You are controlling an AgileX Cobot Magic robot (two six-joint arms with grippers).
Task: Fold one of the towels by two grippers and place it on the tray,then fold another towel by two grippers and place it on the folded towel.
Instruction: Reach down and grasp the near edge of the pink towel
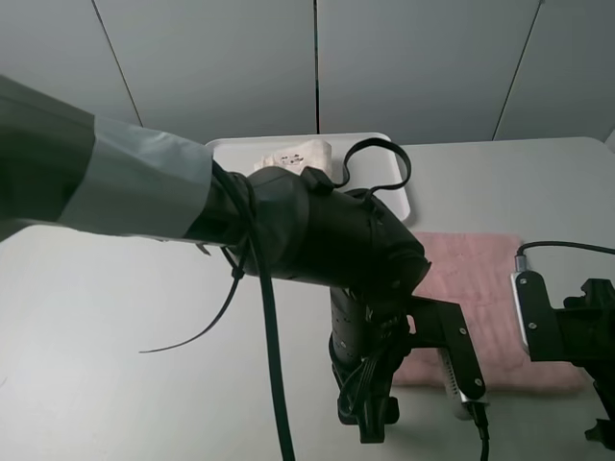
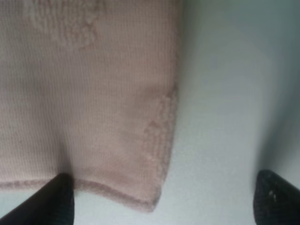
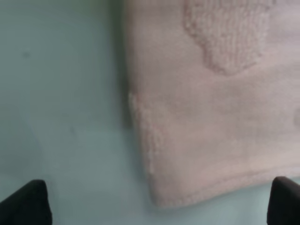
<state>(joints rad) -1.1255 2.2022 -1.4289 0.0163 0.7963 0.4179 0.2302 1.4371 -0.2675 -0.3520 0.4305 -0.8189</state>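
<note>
Left claw [image 2: 164, 201] spread, over pink towel [image 2: 93, 93]

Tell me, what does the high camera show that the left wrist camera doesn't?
Only the high view: the white tray with the cream towel on it, and the left arm stretching across the picture. Only the left wrist view: the pink towel seen close up at its corner and hem, between the two black fingertips of the open left hand. Both: the pink towel lying flat on the pale table.
</note>
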